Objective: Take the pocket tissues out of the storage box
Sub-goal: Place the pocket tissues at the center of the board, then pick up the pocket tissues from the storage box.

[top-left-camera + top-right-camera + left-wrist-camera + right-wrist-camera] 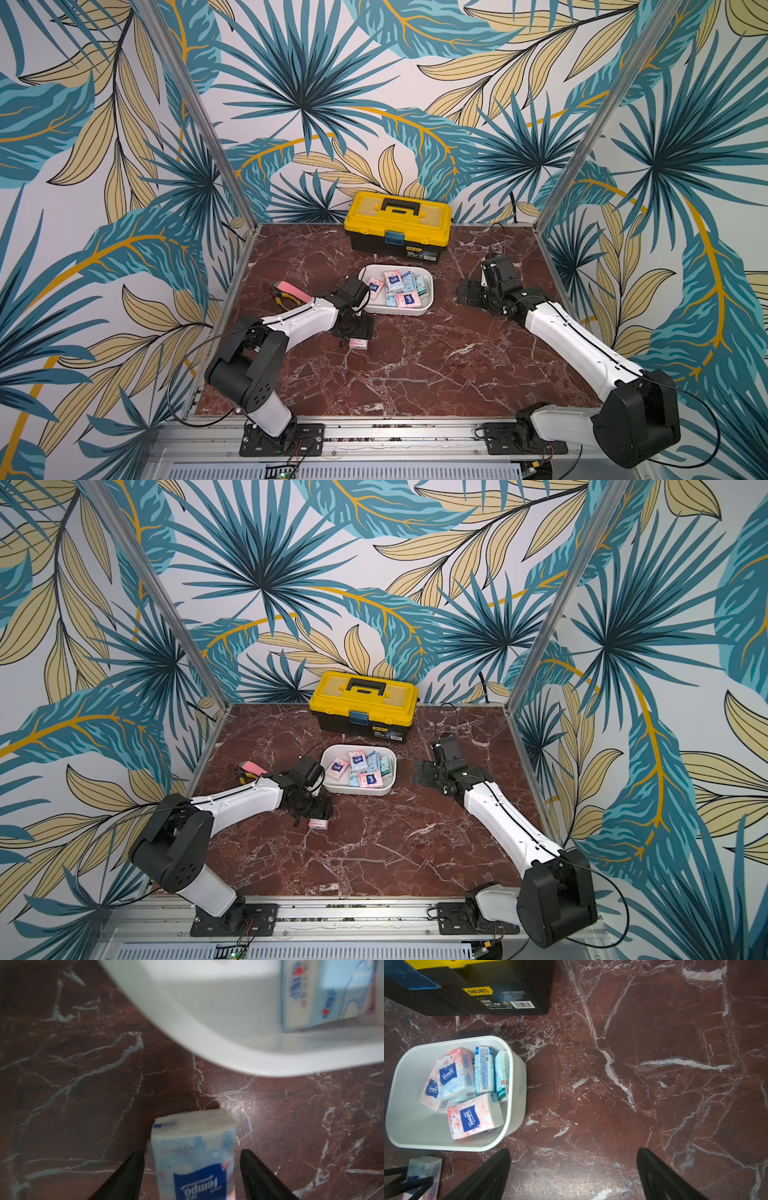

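Observation:
The white storage box [430,291] [392,771] stands mid-table with several pocket tissues [395,282] [358,761] [473,1118] inside, pink and light blue. One pink-and-blue packet [358,343] [319,824] [193,1136] lies on the marble just in front of the box's left end. My left gripper [353,334] [192,1153] hangs over it, open, with a gap on each side between the fingers and the packet. My right gripper [467,293] [574,1159] is open over bare marble to the right of the box, holding nothing.
A yellow-lidded black toolbox [397,224] [467,987] stands behind the box at the back edge. Pliers with a pink flat tool [291,293] lie left of the box, by my left arm. Metal frame posts stand at the back corners.

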Controlling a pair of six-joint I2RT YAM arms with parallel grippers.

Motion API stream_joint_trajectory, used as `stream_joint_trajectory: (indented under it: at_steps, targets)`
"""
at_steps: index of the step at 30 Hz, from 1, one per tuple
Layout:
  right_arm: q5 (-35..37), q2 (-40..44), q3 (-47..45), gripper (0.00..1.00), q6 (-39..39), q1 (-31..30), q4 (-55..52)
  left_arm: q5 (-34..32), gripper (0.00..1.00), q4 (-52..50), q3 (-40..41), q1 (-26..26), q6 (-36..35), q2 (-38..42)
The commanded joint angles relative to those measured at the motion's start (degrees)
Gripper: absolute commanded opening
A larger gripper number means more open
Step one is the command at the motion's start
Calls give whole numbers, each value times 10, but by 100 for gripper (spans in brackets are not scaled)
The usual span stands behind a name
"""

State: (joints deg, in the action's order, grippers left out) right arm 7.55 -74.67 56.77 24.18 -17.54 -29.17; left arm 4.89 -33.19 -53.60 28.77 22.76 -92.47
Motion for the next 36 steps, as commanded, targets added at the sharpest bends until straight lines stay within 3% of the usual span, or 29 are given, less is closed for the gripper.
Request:
stream_joint_trajectory:
  at_steps: [1, 7, 16, 21, 36]
  targets:
    - [15, 20, -2, 99, -15, 1, -19, -29, 86, -24, 4, -4, 5, 40]
    - [12, 37, 0, 99, -18, 1, -22, -58, 100, -52, -31, -4, -3, 92]
    - [2, 58, 1, 99, -18, 2, -22, -64, 100, -78, -140, -4, -48, 101]
    - [-4, 61, 1, 99, -12, 2, -22, -53, 99, -82, -201, -4, -72, 57]
    - [2, 67, 0, 99, -12, 1, -22, -53, 85, -159, -390, -3, -164, -158]
